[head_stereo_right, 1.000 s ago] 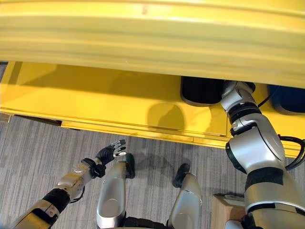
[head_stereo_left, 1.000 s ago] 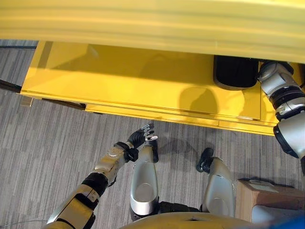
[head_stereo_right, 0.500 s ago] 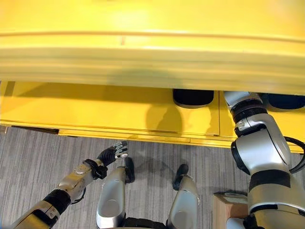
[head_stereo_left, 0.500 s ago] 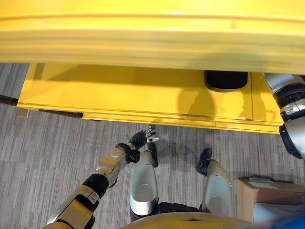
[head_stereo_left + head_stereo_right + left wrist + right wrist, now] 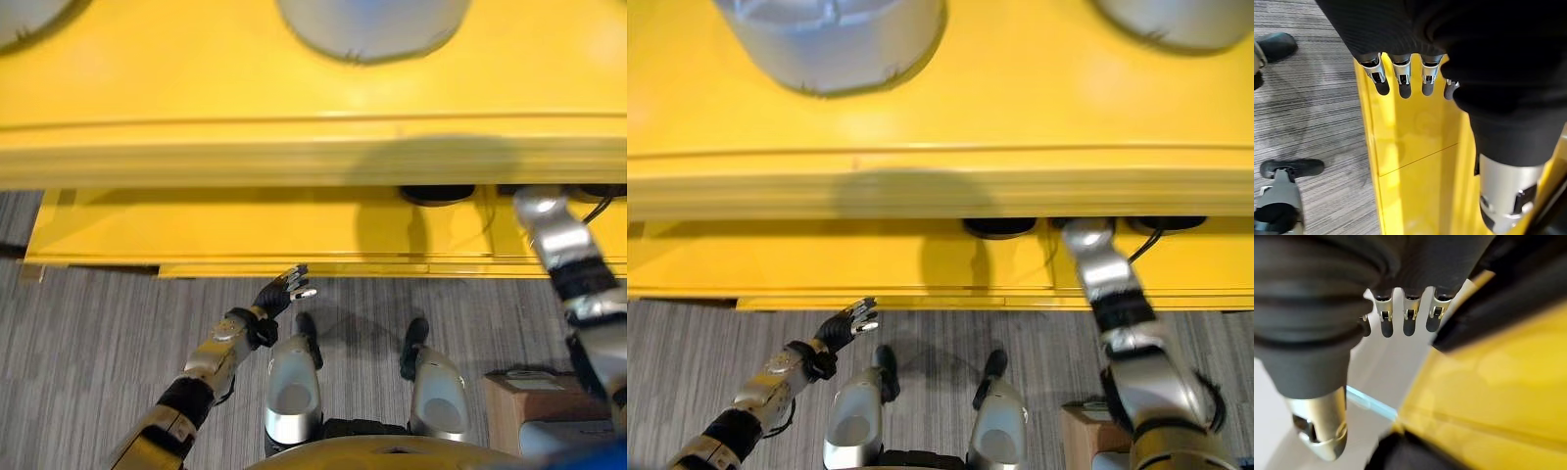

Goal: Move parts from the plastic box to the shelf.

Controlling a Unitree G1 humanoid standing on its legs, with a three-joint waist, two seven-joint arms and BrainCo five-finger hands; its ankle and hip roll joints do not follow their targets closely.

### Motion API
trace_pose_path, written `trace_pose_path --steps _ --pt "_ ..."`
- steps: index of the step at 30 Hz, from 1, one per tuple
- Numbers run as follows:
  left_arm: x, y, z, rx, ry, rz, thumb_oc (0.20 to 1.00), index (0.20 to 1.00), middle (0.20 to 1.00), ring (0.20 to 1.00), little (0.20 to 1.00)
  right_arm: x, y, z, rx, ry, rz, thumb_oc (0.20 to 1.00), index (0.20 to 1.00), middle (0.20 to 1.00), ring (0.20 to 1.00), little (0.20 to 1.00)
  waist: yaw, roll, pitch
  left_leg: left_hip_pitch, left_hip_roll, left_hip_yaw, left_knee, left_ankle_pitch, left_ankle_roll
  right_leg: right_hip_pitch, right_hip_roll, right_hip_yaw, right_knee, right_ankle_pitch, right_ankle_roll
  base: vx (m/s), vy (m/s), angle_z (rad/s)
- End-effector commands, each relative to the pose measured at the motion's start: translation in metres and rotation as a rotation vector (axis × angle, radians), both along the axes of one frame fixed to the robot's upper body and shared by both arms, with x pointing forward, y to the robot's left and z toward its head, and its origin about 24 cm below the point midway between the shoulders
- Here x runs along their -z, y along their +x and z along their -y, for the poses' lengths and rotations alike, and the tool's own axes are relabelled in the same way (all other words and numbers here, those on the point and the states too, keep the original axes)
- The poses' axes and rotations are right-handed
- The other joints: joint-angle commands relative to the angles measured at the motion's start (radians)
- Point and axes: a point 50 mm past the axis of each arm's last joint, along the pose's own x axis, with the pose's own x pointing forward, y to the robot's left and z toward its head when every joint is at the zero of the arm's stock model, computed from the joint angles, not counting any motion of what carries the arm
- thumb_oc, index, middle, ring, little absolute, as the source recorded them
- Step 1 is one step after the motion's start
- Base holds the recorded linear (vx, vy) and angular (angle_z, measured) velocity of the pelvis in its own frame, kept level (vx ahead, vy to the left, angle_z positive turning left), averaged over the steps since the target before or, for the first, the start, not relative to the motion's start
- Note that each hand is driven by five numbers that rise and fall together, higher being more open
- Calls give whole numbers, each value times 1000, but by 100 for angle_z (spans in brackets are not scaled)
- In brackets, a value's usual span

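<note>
The yellow shelf (image 5: 294, 147) stands in front of me. Two grey round parts (image 5: 833, 39) rest on its upper board. Black round parts (image 5: 999, 227) lie on the lower board (image 5: 196, 230), half hidden under the upper board's edge. My right arm reaches onto the lower board beside them, and its hand is hidden there in the eye views. In the right wrist view my right hand (image 5: 1409, 316) has straight fingers and holds nothing, with a dark shape close beside it. My left hand (image 5: 279, 292) hangs open and empty before the shelf's lower edge, its fingers (image 5: 1400, 73) straight.
A brown cardboard box (image 5: 534, 392) stands on the grey striped carpet (image 5: 88, 343) at my lower right. The shelf's front edge (image 5: 921, 181) juts out over the lower board.
The whole picture has shifted, so the camera moved: the upper board's top and its grey parts have come into view. My right arm has drawn back some way from under the upper board. The left hand has barely moved.
</note>
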Motion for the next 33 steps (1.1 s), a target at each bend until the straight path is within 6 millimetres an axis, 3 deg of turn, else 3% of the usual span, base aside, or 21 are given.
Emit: trace_pose_path --steps 1,6,10,18,26,29,30,33 --pt "-6 0 15 27 -7 66 1000 1000 1000 1000 1000 3 -10 -15 -148 15 2 1000 1000 1000 1000 1000 -10 -17 -56 51 8 8 -89 69 7 8 4 20 74 -67 22 78 72 -13" --pt "7 -22 8 -31 -2 32 1000 1000 1000 1000 1000 52 -70 -32 -365 102 -142 1000 1000 1000 1000 1000 -71 -29 -108 99 3 36 -125 78 6 47 12 45 28 -54 30 44 81 -17" --pt "10 -31 3 -41 11 17 1000 1000 1000 1000 1000 64 -86 -35 -427 132 -212 1000 1000 1000 1000 1000 -92 -37 -131 118 -3 50 -137 76 11 64 11 56 9 -46 38 8 71 -17" --pt "11 -34 1 -42 13 -3 1000 1000 1000 1000 1000 73 -95 -35 -437 131 -283 1000 1000 1000 1000 1000 -104 -49 -164 142 -14 69 -139 62 26 85 0 65 -14 -29 51 -28 111 -6" --pt "18 -37 9 106 60 -49 1000 1000 1000 1000 1000 90 -102 -35 -445 184 -372 1000 1000 1000 1000 1000 -122 -65 -166 144 -37 98 -117 32 61 69 -46 85 -9 8 93 -48 189 -5" --pt "20 -34 12 184 116 -44 1000 1000 1000 1000 1000 93 -102 -34 -411 217 -364 1000 1000 1000 1000 1000 -131 -73 -154 130 -49 110 -96 14 79 46 -77 95 3 46 104 -99 210 -5" --pt "22 -34 13 193 132 -49 1000 1000 1000 1000 1000 98 -102 -32 -398 242 -378 1000 1000 1000 1000 1000 -138 -77 -146 144 -60 132 -87 -26 83 31 -107 67 28 76 128 -49 264 -23" --pt "25 -38 11 153 133 -59 1000 1000 1000 1000 1000 98 -100 -37 -432 224 -377 1000 1000 1000 1000 1000 -122 -80 -143 165 -68 175 -108 -30 85 8 -134 7 27 141 143 -73 177 -68"
